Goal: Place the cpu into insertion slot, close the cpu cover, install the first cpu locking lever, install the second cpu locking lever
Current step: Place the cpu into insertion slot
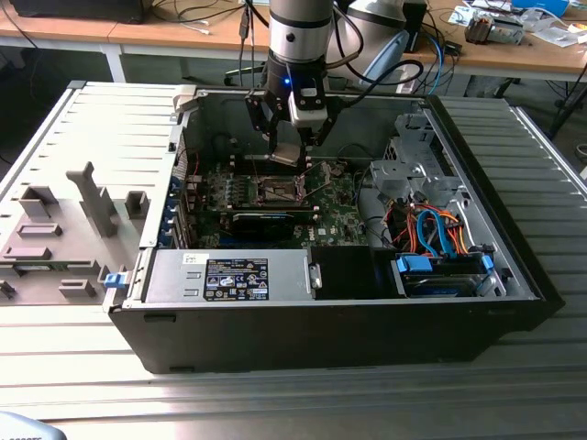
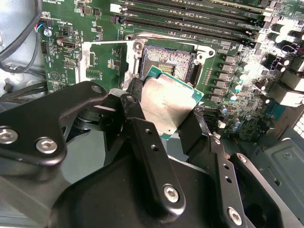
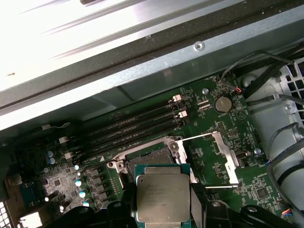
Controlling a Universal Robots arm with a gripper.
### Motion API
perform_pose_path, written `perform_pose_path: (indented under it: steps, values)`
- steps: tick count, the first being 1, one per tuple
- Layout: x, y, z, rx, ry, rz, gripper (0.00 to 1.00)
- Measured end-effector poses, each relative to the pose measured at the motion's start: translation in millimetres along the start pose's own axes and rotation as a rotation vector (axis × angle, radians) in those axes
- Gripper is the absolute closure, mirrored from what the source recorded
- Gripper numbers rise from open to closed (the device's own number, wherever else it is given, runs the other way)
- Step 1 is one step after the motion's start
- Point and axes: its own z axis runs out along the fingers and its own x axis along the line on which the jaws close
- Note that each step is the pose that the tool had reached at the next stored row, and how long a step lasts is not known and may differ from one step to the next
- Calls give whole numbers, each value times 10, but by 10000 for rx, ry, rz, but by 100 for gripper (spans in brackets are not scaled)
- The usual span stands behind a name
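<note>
The black fingers [image 2: 142, 126] are clamped on the cpu [image 2: 168, 107], one on each of two opposite edges. Its grey metal top faces the camera in both wrist views [image 3: 163, 197]. The cpu hangs tilted just over the near edge of the slot [image 2: 168, 61] and is not seated in it. The slot's dark centre lies bare. Beside the slot, the cover [image 3: 227, 161] is swung open over the green board [image 3: 209, 118]. Past the slot run long black memory slots [image 3: 133, 126], then the case wall. In the exterior view the arm [image 1: 298, 37] reaches down into the open case [image 1: 321, 339], which lies on the ribbed surface [image 1: 275, 403]. The case holds the board, a black card [image 1: 266, 223], a grey power box [image 1: 229, 275], and orange and blue cables [image 1: 440, 234].
</note>
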Motion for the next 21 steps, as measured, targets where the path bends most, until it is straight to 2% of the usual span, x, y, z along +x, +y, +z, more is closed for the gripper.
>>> perform_pose_path:
  steps: [21]
  values:
    - [0,0,2,-2,-3,127,45]
